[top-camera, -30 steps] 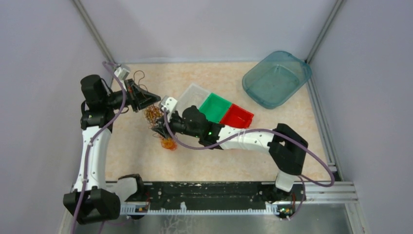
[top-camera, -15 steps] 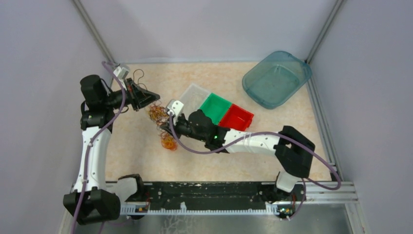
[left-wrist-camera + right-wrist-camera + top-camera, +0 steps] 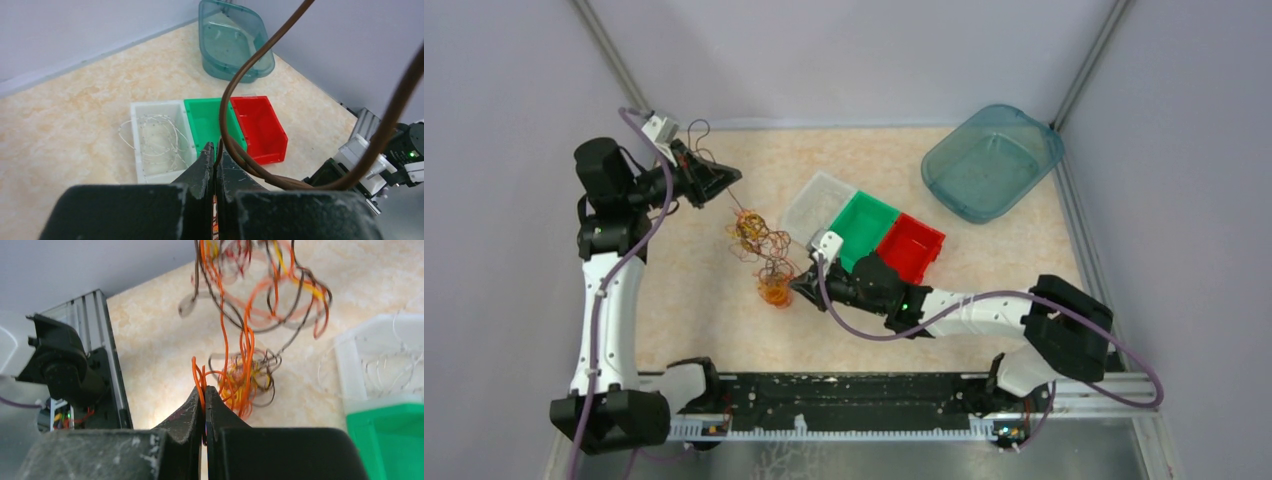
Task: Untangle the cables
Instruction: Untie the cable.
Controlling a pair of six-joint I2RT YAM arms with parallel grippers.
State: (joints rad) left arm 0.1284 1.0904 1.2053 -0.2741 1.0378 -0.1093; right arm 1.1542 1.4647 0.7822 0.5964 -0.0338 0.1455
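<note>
The cables (image 3: 759, 250) form a tangle of thin orange, yellow, red and brown loops stretched between my two grippers over the table. My left gripper (image 3: 732, 176) is shut on a brown cable (image 3: 227, 95) at the back left, loops curling beside its jaws. My right gripper (image 3: 796, 288) is shut on orange cable strands (image 3: 201, 380) at the tangle's near end. In the right wrist view the rest of the tangle (image 3: 255, 305) spreads above the fingers, with a dense orange and yellow clump (image 3: 250, 382) just past the tips.
A row of bins stands right of the tangle: a clear one (image 3: 816, 203) holding thin whitish loops, a green one (image 3: 864, 222), a red one (image 3: 912, 245). A teal tub (image 3: 990, 160) sits at the back right. Purple walls enclose the table.
My left gripper has pulled up and back to the left. My right gripper has pulled to the right and nearer. The tangle has stretched out between them and loosened.
</note>
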